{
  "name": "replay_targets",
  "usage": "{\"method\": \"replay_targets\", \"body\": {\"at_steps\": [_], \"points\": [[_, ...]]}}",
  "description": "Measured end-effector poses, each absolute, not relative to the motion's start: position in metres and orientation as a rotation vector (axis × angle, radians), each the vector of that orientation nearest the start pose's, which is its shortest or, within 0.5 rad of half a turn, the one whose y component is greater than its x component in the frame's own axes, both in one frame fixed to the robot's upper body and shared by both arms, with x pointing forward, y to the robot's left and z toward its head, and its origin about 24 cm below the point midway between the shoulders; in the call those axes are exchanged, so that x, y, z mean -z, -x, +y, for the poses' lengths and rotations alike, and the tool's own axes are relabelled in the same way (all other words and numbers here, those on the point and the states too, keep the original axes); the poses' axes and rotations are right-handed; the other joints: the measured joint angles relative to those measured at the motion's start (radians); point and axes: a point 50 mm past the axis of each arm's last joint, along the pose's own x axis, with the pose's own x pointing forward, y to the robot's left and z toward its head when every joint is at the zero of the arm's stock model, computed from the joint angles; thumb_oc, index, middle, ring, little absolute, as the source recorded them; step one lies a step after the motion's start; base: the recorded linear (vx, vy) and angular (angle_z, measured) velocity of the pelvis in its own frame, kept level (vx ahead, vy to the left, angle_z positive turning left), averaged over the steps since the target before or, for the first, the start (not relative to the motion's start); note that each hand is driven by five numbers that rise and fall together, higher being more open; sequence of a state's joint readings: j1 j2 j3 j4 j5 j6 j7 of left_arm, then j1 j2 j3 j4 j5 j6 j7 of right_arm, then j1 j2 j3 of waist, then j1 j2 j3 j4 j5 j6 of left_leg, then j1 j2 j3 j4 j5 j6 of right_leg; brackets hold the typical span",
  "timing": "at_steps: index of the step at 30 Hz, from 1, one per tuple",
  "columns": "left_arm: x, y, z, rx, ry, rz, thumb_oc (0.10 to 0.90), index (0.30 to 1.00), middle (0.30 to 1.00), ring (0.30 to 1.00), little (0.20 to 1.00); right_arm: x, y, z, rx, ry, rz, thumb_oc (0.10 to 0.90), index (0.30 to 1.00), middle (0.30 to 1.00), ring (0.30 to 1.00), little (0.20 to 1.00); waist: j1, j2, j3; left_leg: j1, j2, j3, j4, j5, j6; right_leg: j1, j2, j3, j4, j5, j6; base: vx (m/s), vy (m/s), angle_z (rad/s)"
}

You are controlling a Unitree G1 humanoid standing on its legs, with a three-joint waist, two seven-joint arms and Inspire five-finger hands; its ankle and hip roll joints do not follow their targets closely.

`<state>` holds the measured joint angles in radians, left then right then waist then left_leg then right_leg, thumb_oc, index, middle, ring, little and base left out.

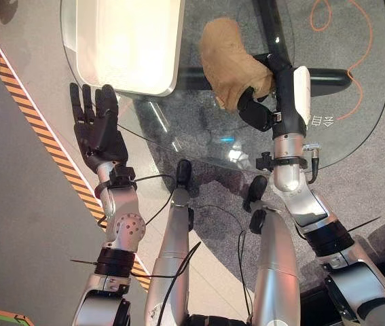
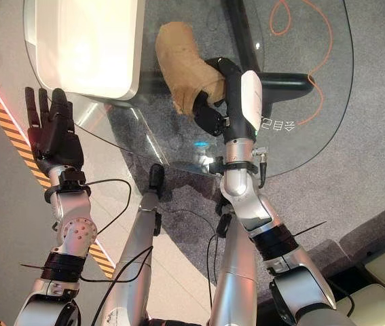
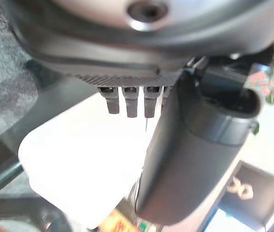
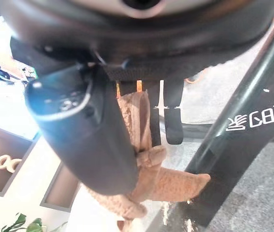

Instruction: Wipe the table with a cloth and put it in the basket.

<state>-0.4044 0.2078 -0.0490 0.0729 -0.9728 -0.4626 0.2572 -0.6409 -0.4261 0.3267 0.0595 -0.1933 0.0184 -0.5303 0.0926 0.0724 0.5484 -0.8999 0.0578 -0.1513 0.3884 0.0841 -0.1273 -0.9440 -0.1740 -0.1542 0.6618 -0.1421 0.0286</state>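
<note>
A tan cloth (image 1: 226, 58) hangs bunched above the round glass table (image 1: 199, 139), just right of the white basket (image 1: 176, 64) that stands at the table's far left. My right hand (image 1: 273, 95) is shut on the cloth's near end. In the right wrist view the cloth (image 4: 161, 186) is pinched between the thumb (image 4: 83, 130) and the fingers. My left hand (image 1: 97, 129) hovers open, fingers straight, off the table's left edge near the basket's front corner. Past its fingers, the left wrist view has the basket (image 3: 79, 164).
Under the glass run the table's black base bars (image 1: 318, 81) and an orange cable (image 1: 358, 47) on grey carpet. A yellow-and-black striped tape line (image 1: 39, 132) crosses the floor left of the table.
</note>
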Motion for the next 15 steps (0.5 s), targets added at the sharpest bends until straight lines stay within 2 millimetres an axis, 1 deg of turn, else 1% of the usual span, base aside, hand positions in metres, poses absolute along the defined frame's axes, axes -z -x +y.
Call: {"method": "replay_targets", "body": {"at_steps": [1, 2, 9, 15], "points": [[-0.158, -0.308, 0.186, -0.136, 0.871, -0.566, 0.800, 0.900, 0.900, 0.900, 0.900, -0.209, -0.327, -0.132, 0.209, 0.542, -0.703, 0.100, 0.300, 0.300, 0.300, 0.200, 0.000, 0.000, 0.000, 0.000, 0.000, 0.000, 0.000, 0.000, 0.000, 0.000, 0.000, 0.000, 0.000, 0.000, 0.000, 0.00, 0.000, 0.00], [-0.159, -0.308, 0.181, -0.077, 0.842, -0.563, 0.800, 0.900, 0.900, 0.900, 0.900, -0.209, -0.326, -0.133, 0.201, 0.533, -0.713, 0.100, 0.300, 0.300, 0.300, 0.200, -0.001, 0.000, 0.000, 0.000, -0.001, 0.000, 0.000, -0.001, 0.001, 0.000, -0.001, 0.000, 0.000, -0.001, 0.001, 0.00, 0.031, 0.01], [-0.159, -0.310, 0.167, 0.086, 0.772, -0.514, 0.800, 0.900, 0.900, 0.900, 0.900, -0.204, -0.316, -0.131, 0.146, 0.485, -0.730, 0.100, 0.300, 0.300, 0.300, 0.200, -0.018, 0.000, 0.000, 0.000, -0.003, 0.002, 0.000, -0.004, 0.005, 0.001, -0.003, 0.002, -0.002, -0.001, 0.002, 0.00, 0.024, 0.00], [-0.159, -0.308, 0.162, 0.180, 0.756, -0.469, 0.800, 0.900, 0.900, 0.900, 0.900, -0.204, -0.314, -0.130, 0.082, 0.439, -0.718, 0.100, 0.300, 0.300, 0.300, 0.200, -0.027, 0.000, 0.000, 0.000, -0.003, 0.002, 0.001, -0.005, 0.006, 0.001, -0.003, 0.002, -0.003, 0.001, -0.001, 0.00, 0.000, 0.00]]}}
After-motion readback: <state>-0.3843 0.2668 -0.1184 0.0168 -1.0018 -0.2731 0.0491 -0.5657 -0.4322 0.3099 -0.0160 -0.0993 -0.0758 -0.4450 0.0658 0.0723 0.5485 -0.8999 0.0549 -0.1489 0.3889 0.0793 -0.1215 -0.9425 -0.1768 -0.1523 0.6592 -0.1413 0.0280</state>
